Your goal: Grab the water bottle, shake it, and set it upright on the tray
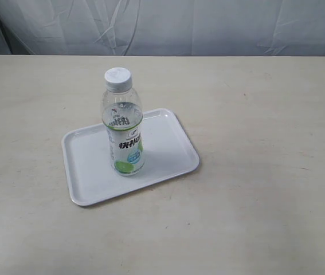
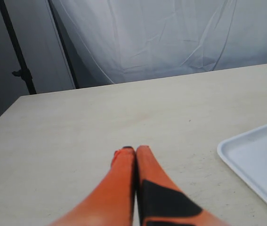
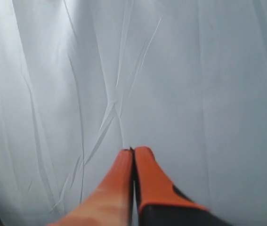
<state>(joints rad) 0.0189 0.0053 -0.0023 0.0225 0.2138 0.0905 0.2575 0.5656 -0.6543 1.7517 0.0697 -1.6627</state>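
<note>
The water bottle [image 1: 124, 123], clear with a white cap and a white-and-green label, stands upright on the white tray [image 1: 168, 153] in the exterior view. No arm shows in that view. In the left wrist view my left gripper [image 2: 134, 150] is shut with nothing in it, its orange fingers pressed together above the bare table, and a corner of the tray [image 2: 258, 162] lies off to one side. My right gripper [image 3: 133, 151] is shut and empty too, pointing at the white curtain.
The beige table [image 1: 265, 114] spreads wide around the tray. A white curtain [image 1: 168, 26] hangs behind the far edge. A dark stand pole [image 2: 18, 52] rises beyond the table corner in the left wrist view.
</note>
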